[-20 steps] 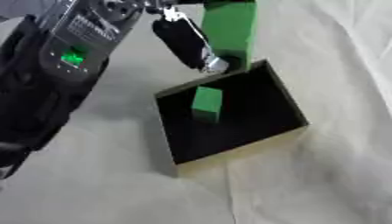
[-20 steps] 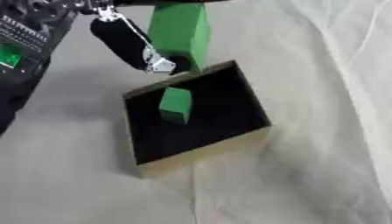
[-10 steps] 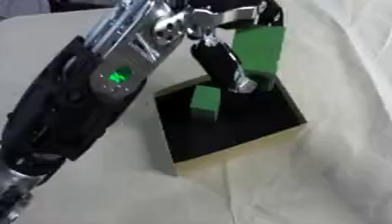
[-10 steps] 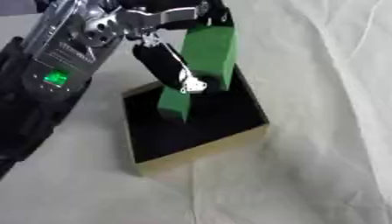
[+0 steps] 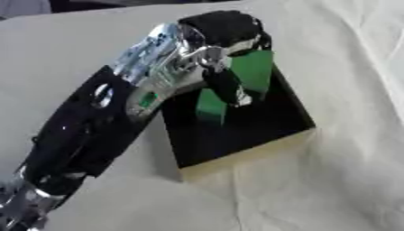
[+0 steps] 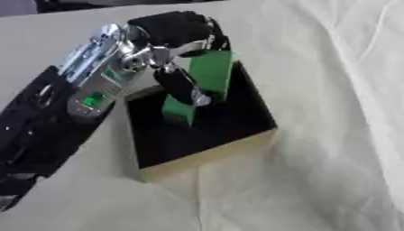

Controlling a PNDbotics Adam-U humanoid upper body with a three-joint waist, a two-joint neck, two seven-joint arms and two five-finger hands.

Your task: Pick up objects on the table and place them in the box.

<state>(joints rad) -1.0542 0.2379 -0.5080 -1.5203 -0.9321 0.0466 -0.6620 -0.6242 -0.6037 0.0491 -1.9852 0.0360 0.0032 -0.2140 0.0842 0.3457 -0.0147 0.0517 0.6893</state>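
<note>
One step: placing, left robot hand (image 5: 225,49) grips green block (image 5: 254,72) over box (image 5: 288,118).
Next: just let go inside.

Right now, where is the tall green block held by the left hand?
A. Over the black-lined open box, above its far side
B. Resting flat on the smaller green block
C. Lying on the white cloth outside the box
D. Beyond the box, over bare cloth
A: the left hand grips the tall green block over the far side of the black-lined open box, beside the smaller green block inside.
</note>
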